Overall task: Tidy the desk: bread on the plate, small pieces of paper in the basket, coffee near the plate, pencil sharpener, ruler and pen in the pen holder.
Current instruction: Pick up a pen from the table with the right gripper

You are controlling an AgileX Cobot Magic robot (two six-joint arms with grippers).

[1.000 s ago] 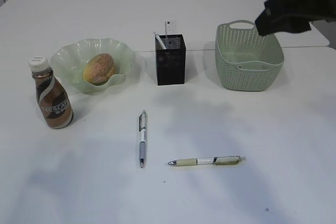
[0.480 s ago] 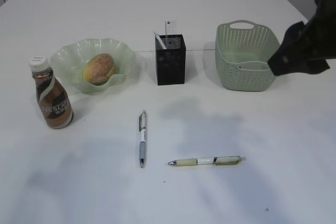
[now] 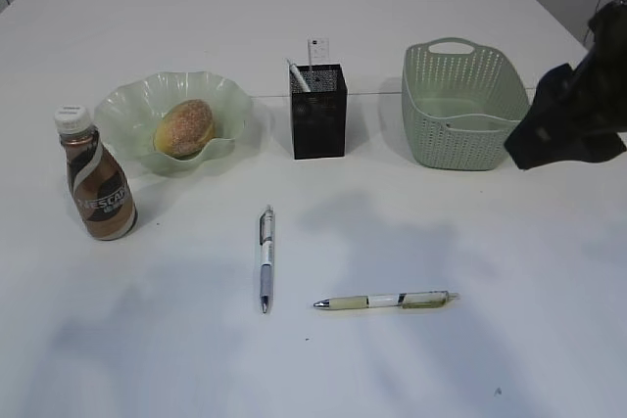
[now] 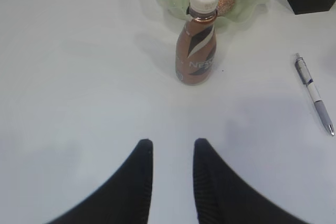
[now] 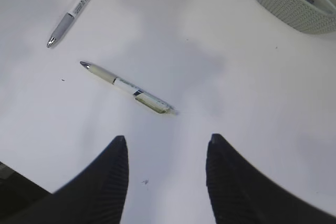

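Starting at the left, the coffee bottle (image 3: 97, 186) stands just beside the plate (image 3: 132, 105), which holds the bread (image 3: 184, 127). Near it the left gripper (image 4: 172, 153) hangs with fingers released, empty. At centre, the pen holder (image 3: 318, 112) already carries a ruler; two pens lie loose on the bench (image 3: 490, 320), a grey pen (image 3: 265, 257) and a green pen (image 5: 127, 87). Rightmost, the right gripper (image 5: 165, 150), fingers spread and empty, hangs high beside the basket, the green pen out in front of it, so the pens seem the step in hand: descend, straddle the barrel, clench.

Pale green wavy plate (image 3: 127, 110), golden-brown bread (image 3: 184, 127), brown-and-white swirled coffee bottle (image 3: 96, 186) — white-capped, black mesh pen holder (image 3: 318, 115), perforated sage-green basket (image 3: 460, 110), white table (image 3: 392, 359).
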